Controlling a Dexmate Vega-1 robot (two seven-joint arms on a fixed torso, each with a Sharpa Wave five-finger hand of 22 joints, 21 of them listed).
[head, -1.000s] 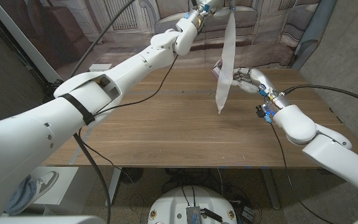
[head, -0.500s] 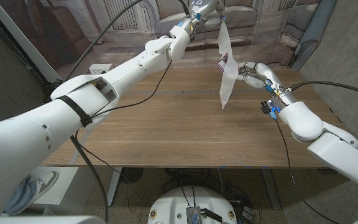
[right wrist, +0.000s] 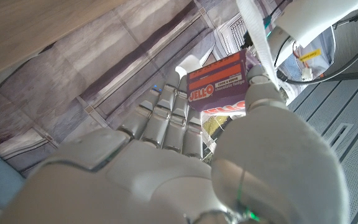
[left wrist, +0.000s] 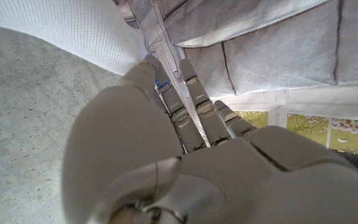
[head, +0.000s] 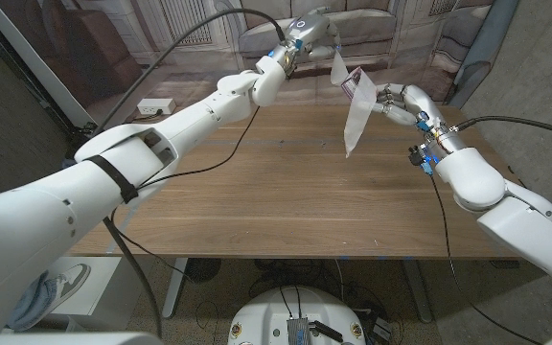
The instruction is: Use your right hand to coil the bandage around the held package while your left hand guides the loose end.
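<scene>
Above the wooden table [head: 257, 192], against a grey printed backdrop [head: 113, 38]: right hand [head: 402, 102] clamped a purple box [head: 356, 86], label "JELLO" legible from the right wrist view [right wrist: 219, 84]. Left hand [head: 312, 26] pinched the white bandage [head: 357, 120], whose strip crossed the box and hung loose below it; left wrist view showed fingers [left wrist: 188, 93] held together.

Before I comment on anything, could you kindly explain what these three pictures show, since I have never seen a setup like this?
It is a two-armed robot standing at a wooden table. The wide picture comes from a camera on its head; the other two come from cameras on its wrists. The right robot hand holds a small purple Jell-O package in the air. The left robot hand holds up one end of a white bandage, which runs to the package, its loose tail hanging above the table.
</scene>
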